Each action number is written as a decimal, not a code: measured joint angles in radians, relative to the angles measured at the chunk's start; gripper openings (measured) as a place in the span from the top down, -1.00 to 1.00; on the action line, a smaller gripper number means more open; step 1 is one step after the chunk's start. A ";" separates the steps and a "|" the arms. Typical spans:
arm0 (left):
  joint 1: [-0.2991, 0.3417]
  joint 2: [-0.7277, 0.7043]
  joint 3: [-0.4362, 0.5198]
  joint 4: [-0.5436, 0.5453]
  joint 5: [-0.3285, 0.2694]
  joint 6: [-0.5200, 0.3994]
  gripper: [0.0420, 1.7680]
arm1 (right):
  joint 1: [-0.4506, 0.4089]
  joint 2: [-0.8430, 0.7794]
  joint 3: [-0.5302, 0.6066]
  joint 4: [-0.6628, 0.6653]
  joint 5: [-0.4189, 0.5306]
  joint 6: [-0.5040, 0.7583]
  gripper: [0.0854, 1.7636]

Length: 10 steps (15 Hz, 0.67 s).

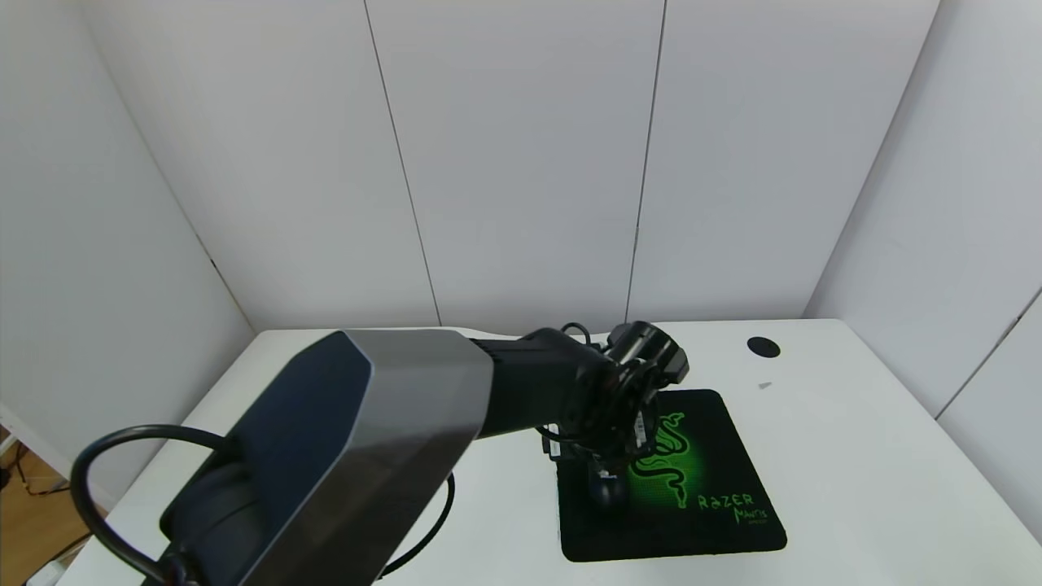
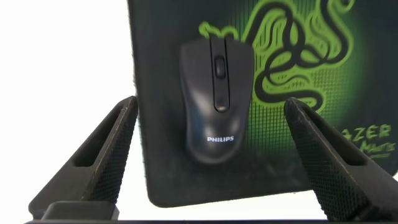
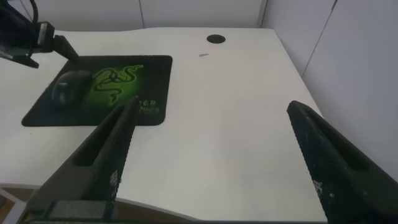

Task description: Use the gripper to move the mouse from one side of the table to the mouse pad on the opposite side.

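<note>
The mouse (image 2: 216, 99) lies on the mouse pad (image 2: 348, 81), toward its 9 o'clock edge. The left gripper (image 2: 211, 155) hangs above with fingers spread wide, clear of it. Lifting away carelessly could nudge the mouse off. The right gripper (image 3: 211, 162), idle, is spread too.

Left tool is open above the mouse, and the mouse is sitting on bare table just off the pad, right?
Not quite. The left tool is open above the mouse, but the mouse lies on the mouse pad, near its edge, not on bare table. The left wrist view shows it.
</note>
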 joint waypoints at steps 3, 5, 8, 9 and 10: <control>0.077 -0.099 0.038 -0.001 0.003 0.039 -0.90 | 0.000 0.000 0.000 0.000 0.001 0.000 -0.94; 0.163 -0.174 0.085 -0.018 0.004 0.079 -0.91 | 0.000 0.000 0.000 0.000 0.000 0.000 -0.94; 0.295 -0.290 0.196 -0.100 -0.006 0.135 -0.92 | 0.000 0.000 0.000 0.000 0.000 0.000 -0.94; 0.337 -0.326 0.248 -0.158 -0.014 0.165 -0.92 | 0.000 0.000 0.000 0.000 0.000 0.000 -0.94; 0.375 -0.363 0.303 -0.221 -0.023 0.198 -0.92 | 0.000 0.000 0.000 0.000 0.000 0.000 -0.94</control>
